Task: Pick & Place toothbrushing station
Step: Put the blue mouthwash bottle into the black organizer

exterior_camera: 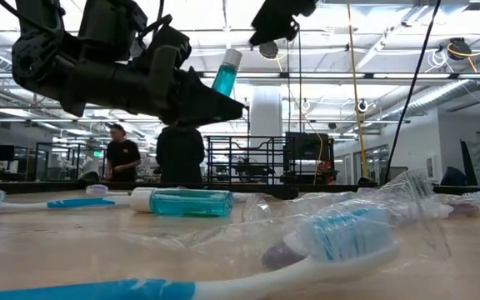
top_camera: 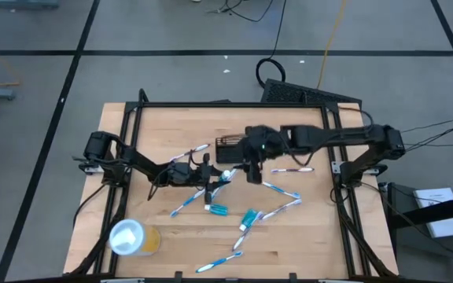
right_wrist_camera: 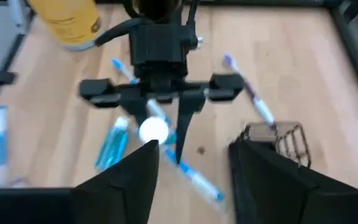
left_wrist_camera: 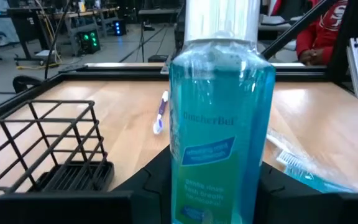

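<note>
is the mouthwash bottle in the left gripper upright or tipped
Upright: the mouthwash bottle stands cap-up between the left gripper's fingers, lifted above the table.

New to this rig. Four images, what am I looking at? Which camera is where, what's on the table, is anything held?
It is a robot with two dark arms at a wooden table, each ending in a two-finger gripper. One picture looks straight down, one looks level across the tabletop, and the other two come from cameras on each wrist.

The left gripper is shut on a bottle of blue mouthwash, held upright above the table; the low view shows it raised. The right gripper hangs open just above it, holding nothing.

The black wire holder stands near the table's far edge. Several toothbrushes lie scattered, along with another blue bottle on its side, a blue tube and a yellow cup with a white lid.
</note>
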You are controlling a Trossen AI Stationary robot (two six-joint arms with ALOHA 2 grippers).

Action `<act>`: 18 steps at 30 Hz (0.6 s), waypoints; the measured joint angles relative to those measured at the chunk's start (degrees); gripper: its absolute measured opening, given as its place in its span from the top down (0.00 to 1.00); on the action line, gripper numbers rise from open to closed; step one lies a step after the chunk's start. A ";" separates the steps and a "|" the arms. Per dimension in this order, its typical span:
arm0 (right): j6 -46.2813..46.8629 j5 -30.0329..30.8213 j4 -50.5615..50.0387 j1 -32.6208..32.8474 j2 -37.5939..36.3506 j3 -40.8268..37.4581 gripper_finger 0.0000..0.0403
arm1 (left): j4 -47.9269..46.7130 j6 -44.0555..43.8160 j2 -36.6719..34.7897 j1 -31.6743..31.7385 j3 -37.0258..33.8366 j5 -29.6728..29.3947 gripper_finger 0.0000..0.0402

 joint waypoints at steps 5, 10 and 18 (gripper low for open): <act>2.16 -7.71 -8.47 -2.17 2.03 4.05 0.53 | 0.05 -0.02 0.00 0.04 0.00 -0.10 0.71; 2.61 -10.59 -11.58 -2.32 6.36 6.86 0.54 | -0.18 -0.08 0.00 0.70 0.02 -0.21 0.71; 0.19 -11.72 -18.89 -0.88 15.19 16.83 0.54 | -0.51 -0.43 0.00 1.72 0.06 1.07 0.71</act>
